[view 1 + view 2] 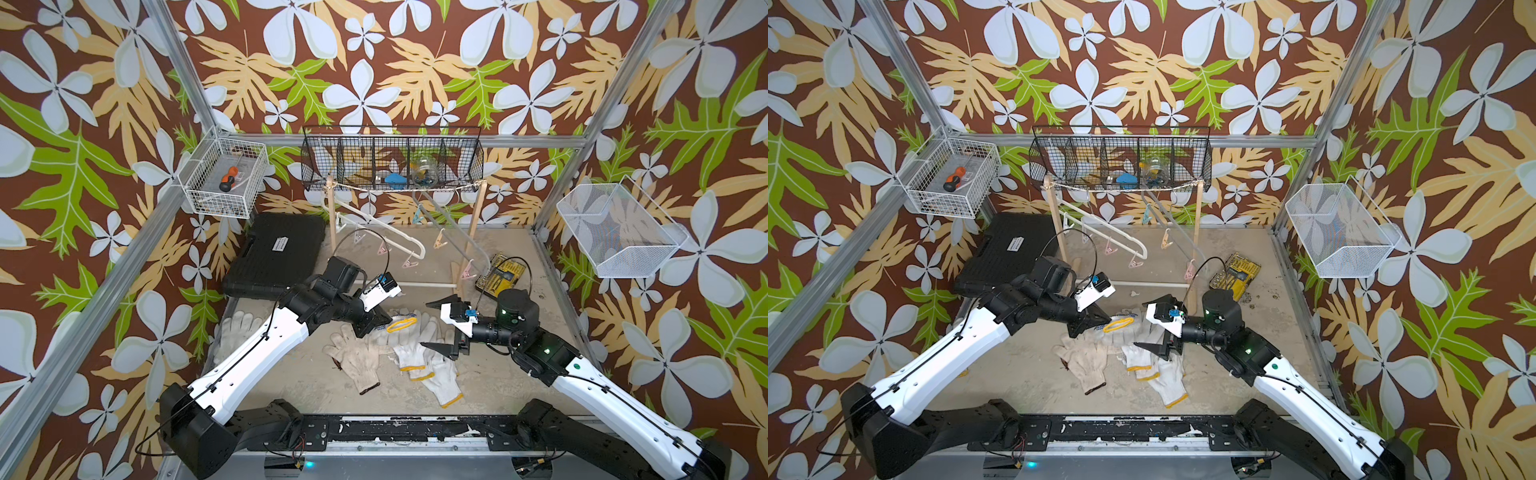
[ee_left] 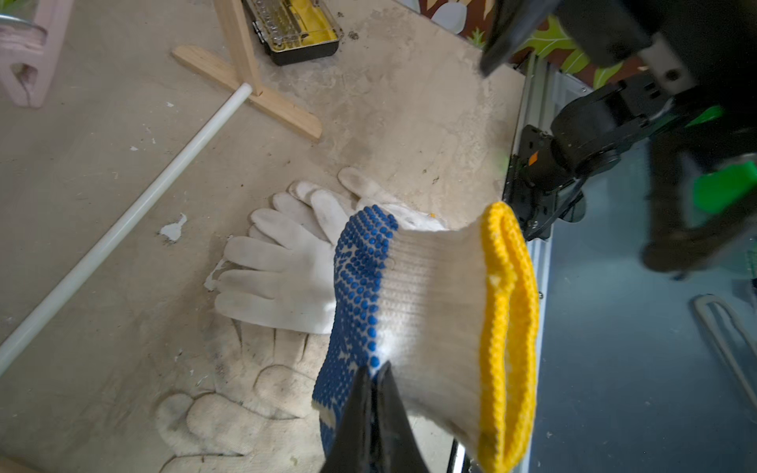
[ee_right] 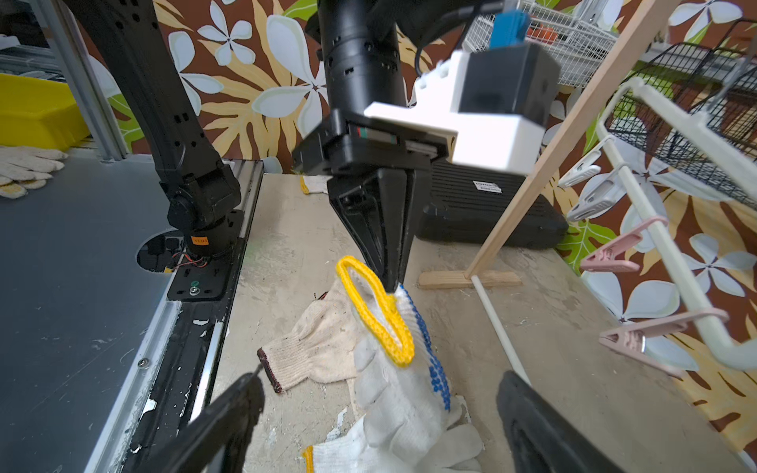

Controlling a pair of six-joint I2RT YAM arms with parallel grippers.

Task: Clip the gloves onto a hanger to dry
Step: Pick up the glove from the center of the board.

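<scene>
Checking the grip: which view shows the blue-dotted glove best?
The left wrist view: the blue-dotted glove is largest there, with the left gripper shut on its edge. The right wrist view shows it smaller, cuff opening toward the camera. In both top views only its yellow cuff is clear.

We reach both arms inward: left gripper (image 3: 391,282) tilted down, jaws pinched on a glove (image 2: 430,307); right gripper (image 1: 425,324) facing it, jaws spread wide apart.

The dotted glove (image 2: 434,303) is white knit with blue dots and a yellow cuff edge. The loose gloves (image 1: 440,380) are white, yellow-trimmed; the off-white glove (image 1: 357,365) is dark-trimmed. Some of the clips (image 3: 610,258) are pink.
</scene>
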